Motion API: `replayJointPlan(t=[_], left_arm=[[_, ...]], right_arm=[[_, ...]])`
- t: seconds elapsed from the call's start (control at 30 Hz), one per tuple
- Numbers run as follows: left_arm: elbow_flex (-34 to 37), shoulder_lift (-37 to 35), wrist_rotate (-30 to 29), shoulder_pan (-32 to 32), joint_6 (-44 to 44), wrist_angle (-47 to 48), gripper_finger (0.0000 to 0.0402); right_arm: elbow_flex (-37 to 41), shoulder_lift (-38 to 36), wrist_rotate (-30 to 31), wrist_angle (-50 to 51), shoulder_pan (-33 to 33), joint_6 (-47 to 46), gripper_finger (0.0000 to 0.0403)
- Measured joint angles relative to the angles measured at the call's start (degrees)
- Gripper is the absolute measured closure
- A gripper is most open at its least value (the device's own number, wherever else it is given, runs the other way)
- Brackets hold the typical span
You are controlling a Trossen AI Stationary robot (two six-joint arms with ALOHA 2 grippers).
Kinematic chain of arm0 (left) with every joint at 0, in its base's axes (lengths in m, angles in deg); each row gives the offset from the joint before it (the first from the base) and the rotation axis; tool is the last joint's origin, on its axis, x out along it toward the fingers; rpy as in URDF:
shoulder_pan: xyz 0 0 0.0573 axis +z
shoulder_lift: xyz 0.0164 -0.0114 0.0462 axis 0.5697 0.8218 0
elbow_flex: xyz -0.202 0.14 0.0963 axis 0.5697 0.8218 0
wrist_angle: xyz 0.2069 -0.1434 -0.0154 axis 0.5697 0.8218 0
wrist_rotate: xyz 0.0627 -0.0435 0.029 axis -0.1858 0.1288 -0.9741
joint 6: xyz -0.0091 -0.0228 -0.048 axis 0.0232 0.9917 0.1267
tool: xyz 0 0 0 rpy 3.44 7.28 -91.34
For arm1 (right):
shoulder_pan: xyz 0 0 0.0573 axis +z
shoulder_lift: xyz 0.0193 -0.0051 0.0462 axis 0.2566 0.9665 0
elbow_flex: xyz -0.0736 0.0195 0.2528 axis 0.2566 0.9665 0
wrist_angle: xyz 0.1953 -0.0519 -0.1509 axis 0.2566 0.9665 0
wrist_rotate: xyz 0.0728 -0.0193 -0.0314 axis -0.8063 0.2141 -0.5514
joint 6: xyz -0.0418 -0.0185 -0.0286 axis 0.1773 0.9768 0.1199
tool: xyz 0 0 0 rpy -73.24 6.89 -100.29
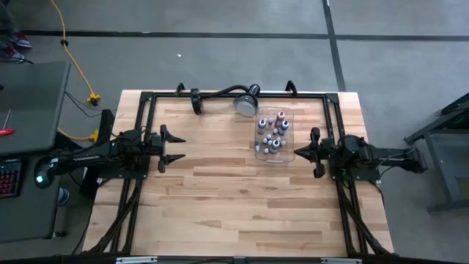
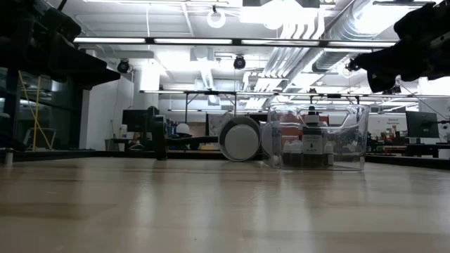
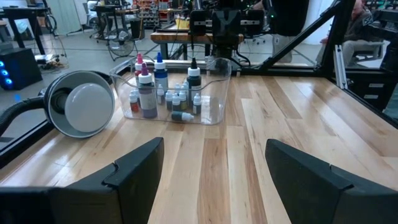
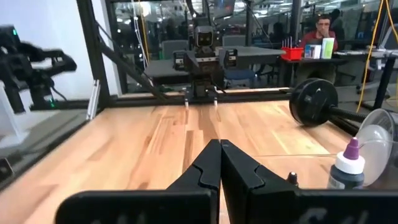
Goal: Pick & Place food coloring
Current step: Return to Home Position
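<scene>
The food coloring (image 1: 273, 136) is a cluster of several small bottles with white, red, blue and dark caps. They sit in a clear rectangular tray (image 1: 291, 156) right of the table's centre. Most stand upright on the tray's floor, and one lies on its side (image 3: 182, 116). My left gripper (image 1: 182, 147) hovers open at the table's left side, pointing level toward the tray (image 3: 211, 118), well short of it. My right gripper (image 1: 296, 153) is shut and level beside the tray's right near corner. One purple-capped bottle (image 4: 348, 165) shows beside it. Nothing is between either gripper's fingers.
A round silver lamp head (image 1: 246, 103) on a black gooseneck lies at the far edge, just left of the tray (image 2: 316, 137). Black frame rails (image 1: 146, 110) border the table's left, right and far sides. Bare wood stretches across the middle and near half. A person (image 4: 323, 28) sits beyond the table.
</scene>
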Motion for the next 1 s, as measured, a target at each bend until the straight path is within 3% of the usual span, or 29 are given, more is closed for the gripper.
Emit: replayJointPlan(t=[1.0], left_arm=[[0.0,0.0,-0.02,0.0,-0.01,0.01,0.0124]], right_arm=[[0.02,2.72,-0.07,0.19,0.02,0.25,0.0402]])
